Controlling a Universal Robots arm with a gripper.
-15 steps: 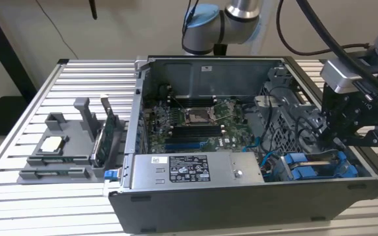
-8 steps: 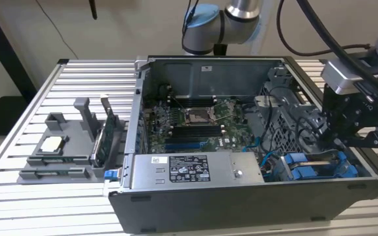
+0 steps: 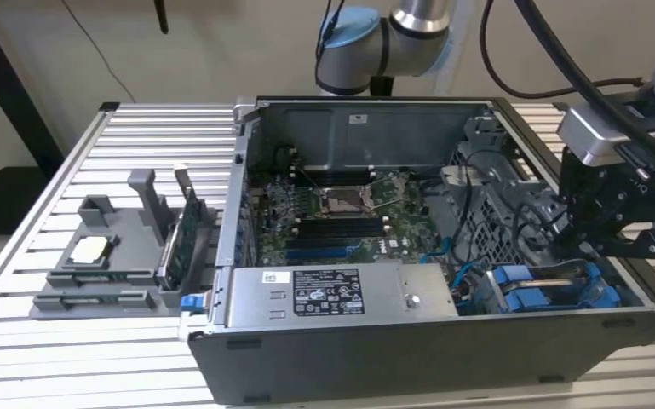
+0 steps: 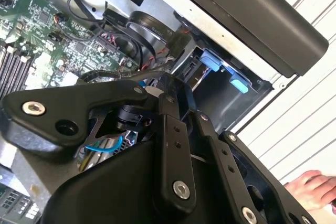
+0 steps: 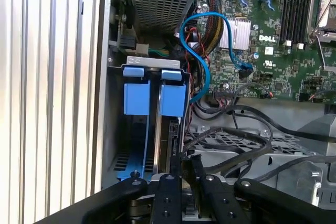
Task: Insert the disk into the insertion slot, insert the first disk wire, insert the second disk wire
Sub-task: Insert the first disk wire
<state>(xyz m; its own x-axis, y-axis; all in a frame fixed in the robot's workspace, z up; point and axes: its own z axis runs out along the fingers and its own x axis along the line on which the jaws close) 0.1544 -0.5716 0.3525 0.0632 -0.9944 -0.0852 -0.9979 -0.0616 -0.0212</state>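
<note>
Scanning from the exterior view's left, I see a grey holder (image 3: 106,256) with spare parts on the slatted surface (image 3: 31,341), well apart from my work. Next comes the open computer case (image 3: 418,349), with the green board (image 3: 401,200) on its floor and the labelled power box (image 3: 418,294) against its near wall.

Right of that box, in the case's near right corner, is the slot (image 3: 626,288). The disk (image 3: 526,281) lies in it: I make out its blue frame between the slot's walls, while the silver body is mostly hidden. I judge it at least partly home, but cannot tell whether it is fully seated.

My claw (image 3: 629,247) hangs just above the slot's right end, so the disk lies below it and toward the exterior view's left. The disk's long axis runs along the near wall, from under my claw toward the power box. My claw is nearly together, but whether it is clamped on anything I cannot tell.

A blue cable (image 5: 202,61) loops from the board beside the slot, its lower end hidden. In the second wrist view a person's hand (image 4: 315,184) is outside the case.
</note>
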